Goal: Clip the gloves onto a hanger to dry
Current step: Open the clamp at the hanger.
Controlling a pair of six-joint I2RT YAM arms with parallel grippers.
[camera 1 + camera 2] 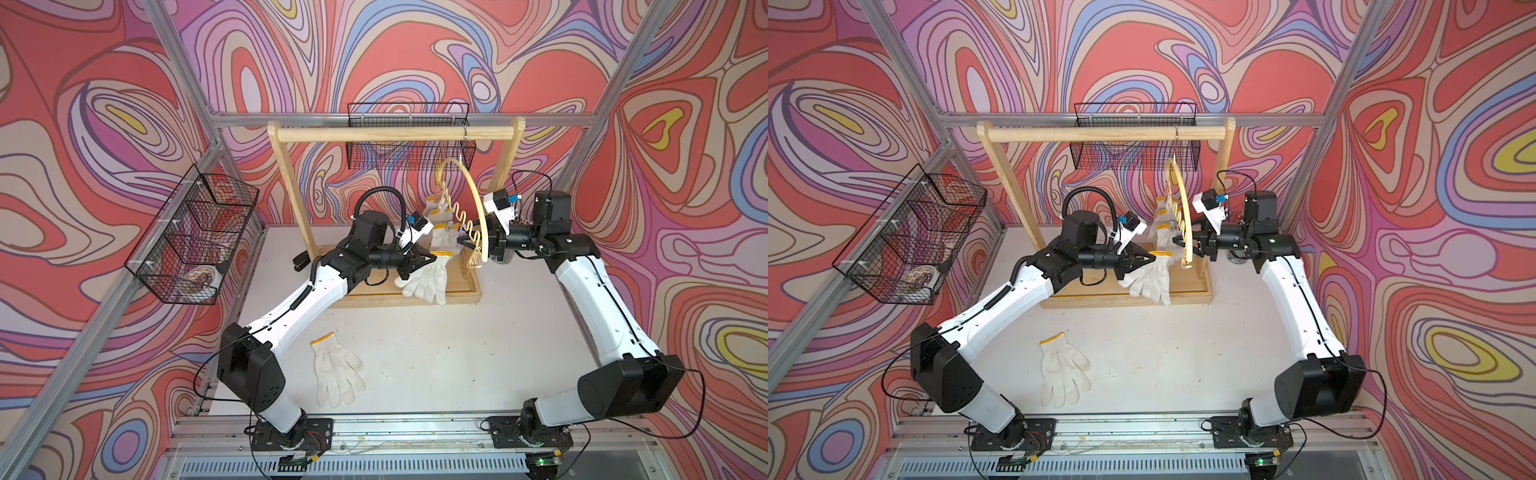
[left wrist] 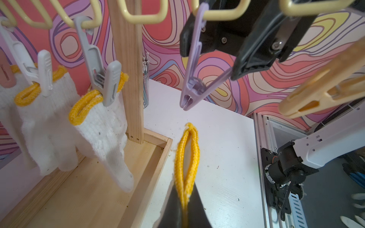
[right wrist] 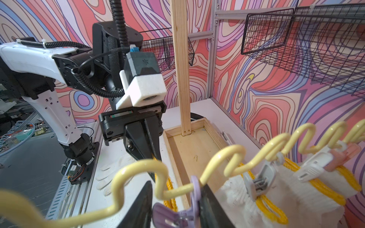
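Three white knitted yellow-cuffed gloves [image 2: 98, 126] hang clipped on the pale yellow wavy hanger [image 3: 236, 151]; the left pincer [image 1: 430, 259] grips a fourth glove [image 1: 424, 282] by its cuff near the lilac plastic clip [image 2: 190, 92], which the open right pincer [image 3: 176, 187] straddles; a fifth glove [image 1: 336, 374] lies on the white worktop [image 1: 478, 353].

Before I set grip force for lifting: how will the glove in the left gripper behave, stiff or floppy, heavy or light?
Likely floppy: the glove hangs limp from the left gripper, pinched only at its cuff. Probably light: small clips alone carry the hung gloves. The cuff loop gapes, so it may buckle against the purple clip.
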